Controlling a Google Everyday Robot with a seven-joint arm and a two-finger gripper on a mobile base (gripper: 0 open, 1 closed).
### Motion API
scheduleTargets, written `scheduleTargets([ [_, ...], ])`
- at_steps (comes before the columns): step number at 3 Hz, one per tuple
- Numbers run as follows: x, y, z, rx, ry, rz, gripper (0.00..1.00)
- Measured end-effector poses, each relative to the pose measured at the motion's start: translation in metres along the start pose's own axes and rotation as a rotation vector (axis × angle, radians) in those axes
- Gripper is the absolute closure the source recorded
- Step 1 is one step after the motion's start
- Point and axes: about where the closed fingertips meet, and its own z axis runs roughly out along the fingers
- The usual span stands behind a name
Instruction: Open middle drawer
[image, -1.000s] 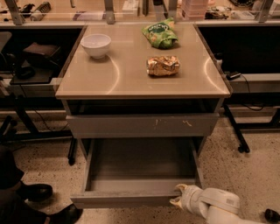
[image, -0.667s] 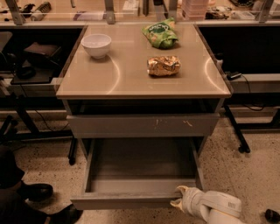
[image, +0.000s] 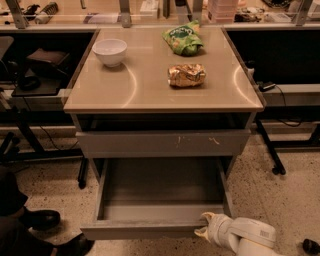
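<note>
The middle drawer (image: 145, 230) is pulled far out of the grey cabinet, and its bare grey interior (image: 160, 185) shows. Its flat front faces the floor side of the view. My gripper (image: 204, 225) is at the right end of that front edge, right against it, with the white arm running off to the lower right. Above it, the taller drawer with pale scratch marks (image: 160, 144) is closed. The lowest drawer is hidden under the open one.
The beige tabletop (image: 150, 95) holds a white bowl (image: 110, 51), a green bag (image: 183, 40) and a golden snack bag (image: 186, 75). Dark shoes (image: 40, 218) stand on the floor at the lower left. Desk legs (image: 270, 150) and cables flank the cabinet.
</note>
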Motion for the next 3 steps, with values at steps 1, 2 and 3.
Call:
scheduleTargets([
  [1, 0.0, 0.0, 0.0, 0.0, 0.0, 0.0, 0.43],
  [2, 0.0, 0.0, 0.0, 0.0, 0.0, 0.0, 0.2],
  [3, 0.0, 0.0, 0.0, 0.0, 0.0, 0.0, 0.0],
])
